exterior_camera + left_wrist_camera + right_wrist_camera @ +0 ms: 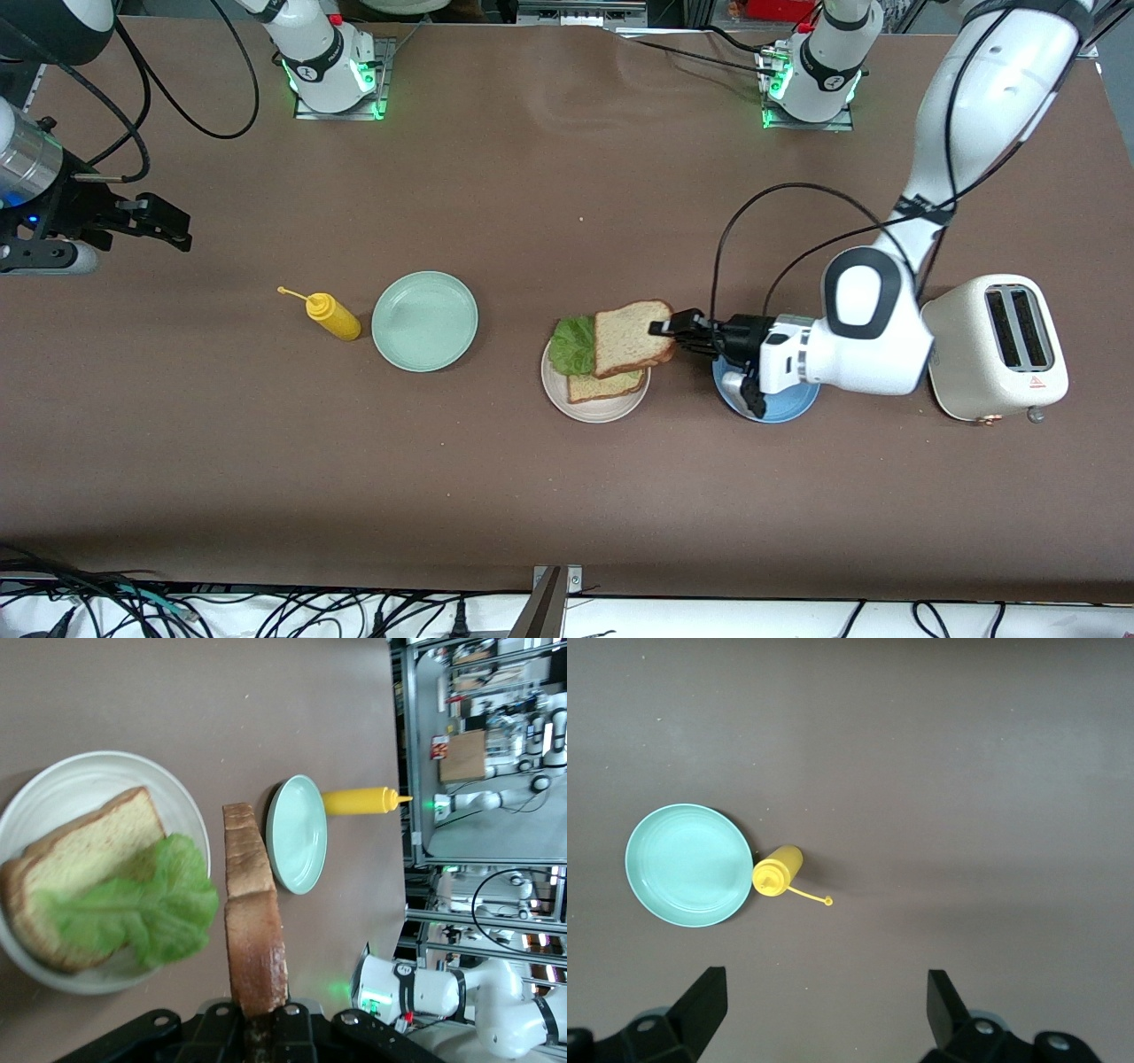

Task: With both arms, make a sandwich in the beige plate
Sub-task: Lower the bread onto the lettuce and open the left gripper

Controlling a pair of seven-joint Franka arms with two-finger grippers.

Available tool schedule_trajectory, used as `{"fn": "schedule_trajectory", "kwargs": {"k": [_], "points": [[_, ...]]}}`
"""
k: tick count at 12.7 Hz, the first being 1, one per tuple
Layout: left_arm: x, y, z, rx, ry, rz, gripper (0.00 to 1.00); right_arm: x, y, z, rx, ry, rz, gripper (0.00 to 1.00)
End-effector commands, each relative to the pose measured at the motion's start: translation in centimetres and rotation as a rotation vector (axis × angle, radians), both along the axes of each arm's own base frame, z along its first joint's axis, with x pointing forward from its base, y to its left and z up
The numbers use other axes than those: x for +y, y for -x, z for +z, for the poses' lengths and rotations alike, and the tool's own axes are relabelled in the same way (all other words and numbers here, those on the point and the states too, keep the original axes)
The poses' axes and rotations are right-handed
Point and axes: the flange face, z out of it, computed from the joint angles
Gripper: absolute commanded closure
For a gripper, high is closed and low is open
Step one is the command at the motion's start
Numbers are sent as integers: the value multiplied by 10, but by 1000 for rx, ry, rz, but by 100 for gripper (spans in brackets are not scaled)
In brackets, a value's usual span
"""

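The beige plate [611, 409] [53, 784] carries a bread slice [602, 385] [84, 855] with a ruffled lettuce leaf [573, 343] [146, 908] on it. My left gripper [663, 327] [262, 1014] is shut on the edge of a second bread slice [631, 337] [252, 921], holding it in the air over the plate, above the lettuce and lower slice. My right gripper [175, 228] [826, 1001] hangs open and empty over the table at the right arm's end, waiting.
A mint-green plate [424, 320] [688, 865] [297, 833] and a yellow squeeze bottle [331, 315] [778, 871] [359, 801] lie toward the right arm's end. A blue plate [784, 408] sits under the left wrist, and a cream toaster [997, 346] stands beside it.
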Motion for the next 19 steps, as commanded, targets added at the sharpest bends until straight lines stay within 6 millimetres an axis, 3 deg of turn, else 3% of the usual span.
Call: {"fn": "schedule_trajectory", "kwargs": {"k": [1, 4, 5, 9, 12, 13, 14, 15, 19], "points": [[-15, -6, -24, -85, 85, 21, 100, -11, 7, 9, 6, -2, -5, 0], [-21, 0, -68, -135, 105, 14, 100, -13, 7, 8, 9, -2, -9, 0], [-23, 1, -75, -154, 101, 14, 100, -18, 7, 4, 15, -2, -20, 0], [-37, 5, -77, -127, 142, 55, 100, -11, 4, -2, 24, -3, -14, 0], [-37, 8, -84, -139, 149, 46, 100, -10, 3, 0, 19, -3, -12, 0], [-35, 10, -93, -147, 150, 40, 92, -10, 3, 0, 20, -3, -11, 0], [-34, 11, -102, -144, 152, 38, 77, -12, 3, 0, 21, -3, -12, 0], [-32, 11, -104, -144, 151, 40, 1, -12, 3, 0, 21, -3, -17, 0], [-14, 2, -98, -191, 132, 37, 0, -22, 3, -1, 24, 0, -25, 0]]}}
